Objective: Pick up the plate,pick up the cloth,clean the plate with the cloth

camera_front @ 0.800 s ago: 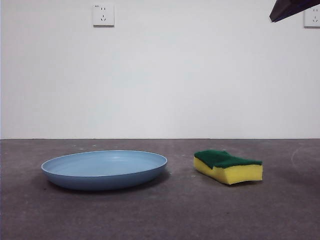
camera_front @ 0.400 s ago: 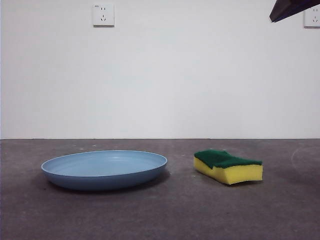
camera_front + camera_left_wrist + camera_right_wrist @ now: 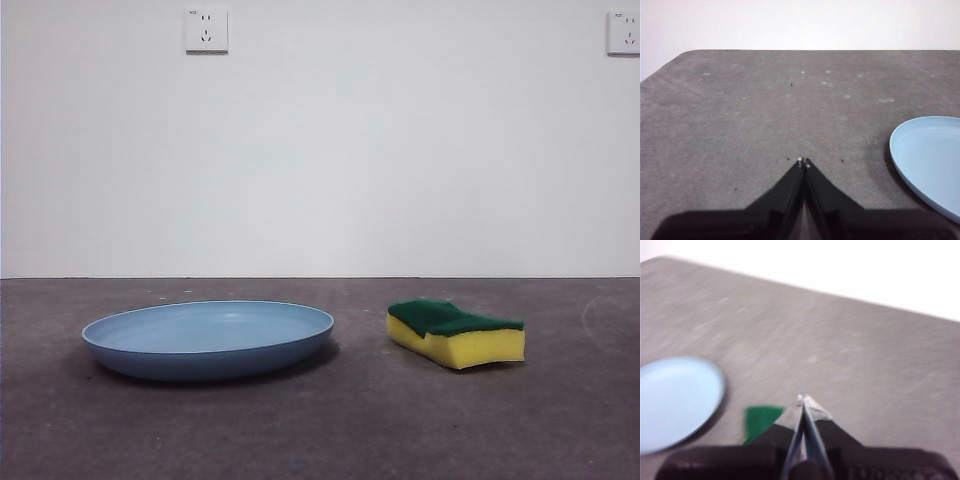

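The light-blue plate (image 3: 208,338) lies flat on the grey table, left of centre in the front view. The cloth (image 3: 456,332), a yellow sponge with a dark green top, rests to its right, apart from it. Neither gripper shows in the front view. My left gripper (image 3: 804,161) hovers shut over bare table, with the plate's rim (image 3: 930,162) off to one side. My right gripper (image 3: 803,399) is also shut and empty; its blurred view shows the cloth's green top (image 3: 760,421) partly hidden behind the jaws and the plate (image 3: 675,399) beyond it.
A white wall with two power sockets (image 3: 206,30) rises behind the table. The table's far edge and a rounded corner (image 3: 685,54) show in the left wrist view.
The black arm tip at the top right corner of the front view has gone out of the picture. Plate and cloth have not moved.
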Available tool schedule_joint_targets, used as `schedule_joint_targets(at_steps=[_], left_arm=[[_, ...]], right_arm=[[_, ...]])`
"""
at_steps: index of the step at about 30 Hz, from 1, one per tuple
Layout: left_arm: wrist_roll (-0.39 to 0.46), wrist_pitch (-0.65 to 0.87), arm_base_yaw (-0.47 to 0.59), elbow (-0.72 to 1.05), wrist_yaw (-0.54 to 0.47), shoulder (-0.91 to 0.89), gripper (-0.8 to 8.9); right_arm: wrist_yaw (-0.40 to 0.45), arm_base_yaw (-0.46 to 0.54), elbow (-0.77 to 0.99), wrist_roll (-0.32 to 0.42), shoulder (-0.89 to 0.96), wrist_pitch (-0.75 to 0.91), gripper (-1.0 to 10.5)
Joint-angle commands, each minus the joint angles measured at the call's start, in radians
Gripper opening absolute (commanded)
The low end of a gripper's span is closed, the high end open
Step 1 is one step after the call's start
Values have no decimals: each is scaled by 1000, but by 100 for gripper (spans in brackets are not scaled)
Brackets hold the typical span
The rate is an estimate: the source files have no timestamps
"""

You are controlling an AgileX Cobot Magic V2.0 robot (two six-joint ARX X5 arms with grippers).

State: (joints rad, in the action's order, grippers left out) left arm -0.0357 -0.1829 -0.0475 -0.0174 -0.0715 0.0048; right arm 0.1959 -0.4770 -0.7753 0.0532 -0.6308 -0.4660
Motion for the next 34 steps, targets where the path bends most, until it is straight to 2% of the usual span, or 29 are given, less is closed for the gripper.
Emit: schedule_joint_targets(at_steps=[1, 4, 7, 11, 17, 22, 28, 34], left_arm=[[3, 3, 3, 13, -2, -3, -3], [3, 3, 3, 13, -2, -3, -3], [3, 3, 3, 13, -2, -3, -3], [3, 4, 3, 13, -2, -3, -3], [3, 3, 3, 13, -2, -3, -3], [3, 3, 3, 13, -2, -3, -3], [3, 3, 3, 13, -2, -3, -3], [3, 3, 3, 13, -2, -3, -3]], right_arm=[[-88, 151, 64, 28, 48, 70, 1], [-225, 293, 150, 46, 117, 181, 1], [-304, 394, 249, 45, 195, 273, 1], [-302, 455, 368, 42, 289, 286, 1], [-303, 471, 551, 40, 430, 289, 1], [-301, 470, 690, -35, 546, 332, 1], [-302, 469, 769, -91, 630, 330, 1], [-302, 468, 769, -101, 630, 288, 1]])
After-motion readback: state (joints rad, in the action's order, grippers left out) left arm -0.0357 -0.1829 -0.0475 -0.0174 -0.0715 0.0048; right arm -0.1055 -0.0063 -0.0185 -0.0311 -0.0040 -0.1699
